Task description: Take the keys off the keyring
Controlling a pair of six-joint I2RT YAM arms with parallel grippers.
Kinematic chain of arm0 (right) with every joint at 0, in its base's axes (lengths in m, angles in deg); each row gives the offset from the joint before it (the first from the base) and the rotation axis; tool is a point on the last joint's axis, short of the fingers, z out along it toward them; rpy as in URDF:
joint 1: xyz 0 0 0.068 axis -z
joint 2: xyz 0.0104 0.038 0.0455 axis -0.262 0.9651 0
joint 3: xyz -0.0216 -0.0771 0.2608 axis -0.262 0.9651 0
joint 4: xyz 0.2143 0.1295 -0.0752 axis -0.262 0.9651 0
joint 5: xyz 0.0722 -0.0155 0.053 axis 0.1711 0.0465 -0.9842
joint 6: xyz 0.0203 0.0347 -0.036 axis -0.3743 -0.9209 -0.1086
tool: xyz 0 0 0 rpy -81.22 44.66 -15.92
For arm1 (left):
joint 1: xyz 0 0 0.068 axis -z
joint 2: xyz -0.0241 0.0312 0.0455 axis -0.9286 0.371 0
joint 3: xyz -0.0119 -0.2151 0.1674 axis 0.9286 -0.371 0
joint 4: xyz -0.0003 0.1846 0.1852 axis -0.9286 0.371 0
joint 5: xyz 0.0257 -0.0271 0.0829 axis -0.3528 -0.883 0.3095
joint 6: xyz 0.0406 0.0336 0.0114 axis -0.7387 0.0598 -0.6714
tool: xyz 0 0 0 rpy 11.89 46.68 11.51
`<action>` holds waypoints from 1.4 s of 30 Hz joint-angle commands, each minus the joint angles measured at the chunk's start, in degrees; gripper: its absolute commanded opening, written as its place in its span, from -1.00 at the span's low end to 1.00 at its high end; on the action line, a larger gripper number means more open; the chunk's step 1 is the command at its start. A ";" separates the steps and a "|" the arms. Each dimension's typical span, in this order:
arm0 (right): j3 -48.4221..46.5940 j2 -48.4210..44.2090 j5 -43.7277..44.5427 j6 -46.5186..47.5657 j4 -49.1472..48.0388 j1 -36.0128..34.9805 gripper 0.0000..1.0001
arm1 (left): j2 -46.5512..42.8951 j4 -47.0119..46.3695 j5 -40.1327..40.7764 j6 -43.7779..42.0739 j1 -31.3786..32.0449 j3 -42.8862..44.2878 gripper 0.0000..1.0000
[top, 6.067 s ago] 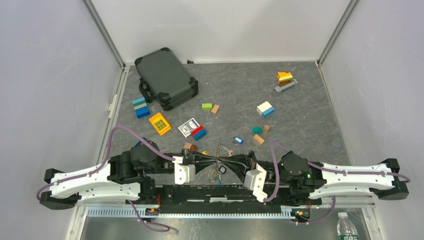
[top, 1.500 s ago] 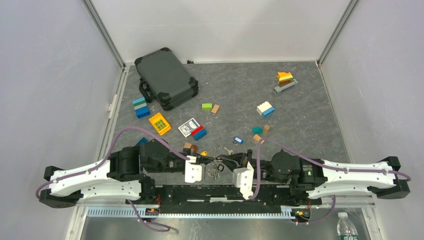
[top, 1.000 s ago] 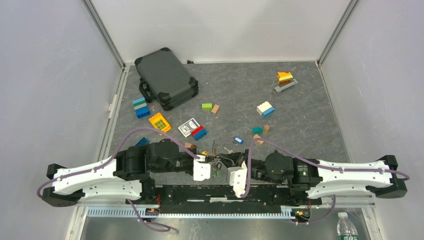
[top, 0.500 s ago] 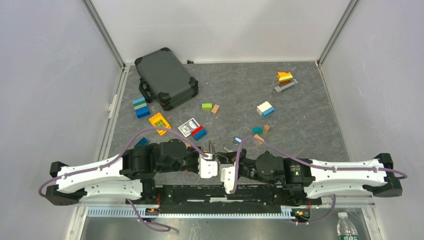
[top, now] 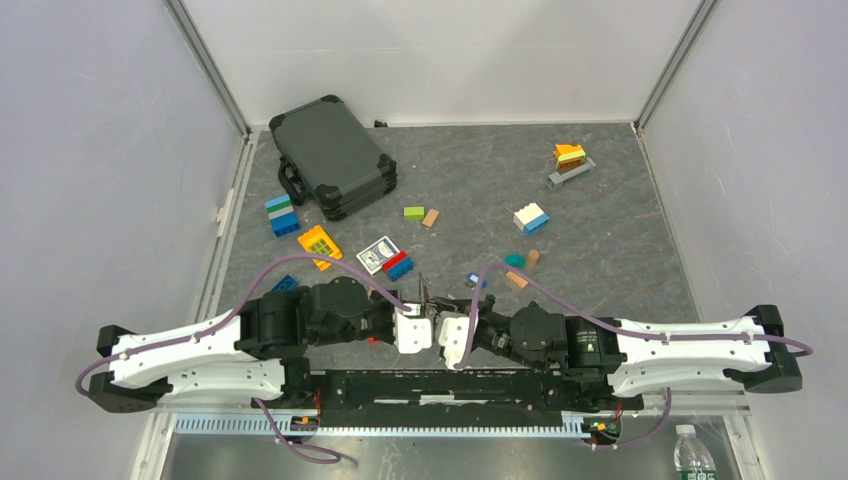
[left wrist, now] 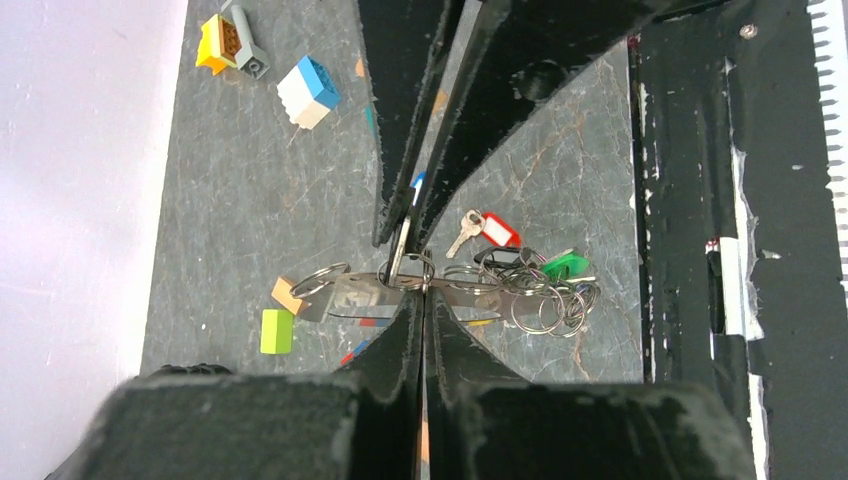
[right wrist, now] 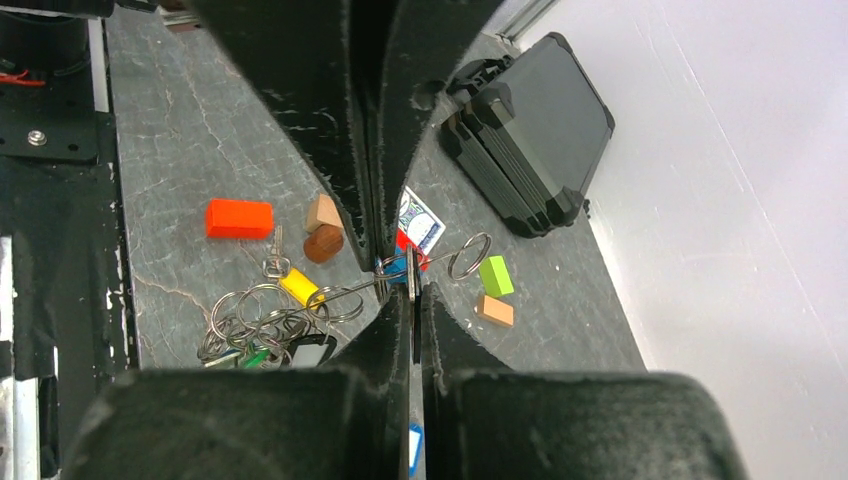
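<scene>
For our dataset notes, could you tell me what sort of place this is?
Probably a robotics lab test cell: two arms bolted at the edge of a table, white enclosure walls and scattered toy bricks.

Dark case (top: 333, 157) far left; card box (top: 377, 253) mid-table; water bottle (top: 690, 452) near-right.

Bright, even light from overhead fills the top view, so the dark case (top: 332, 157) casts only a thin, soft shadow on the table (top: 600, 230) just beside it, and the pale walls behind the case show no glare. In the wrist views the left end effector (left wrist: 420, 300) and the right end effector (right wrist: 412, 290) loom black, underexposed and soft-edged near the lens. Beyond them the keyring (left wrist: 350, 290) and the keys (left wrist: 497, 232) are sharp, with small glints.
</scene>
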 commanded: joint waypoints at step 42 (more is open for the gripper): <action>5.32 -7.63 6.72 -5.21 -1.44 0.14 -1.00 | -5.01 -4.83 -3.07 -1.65 0.26 -0.11 -0.95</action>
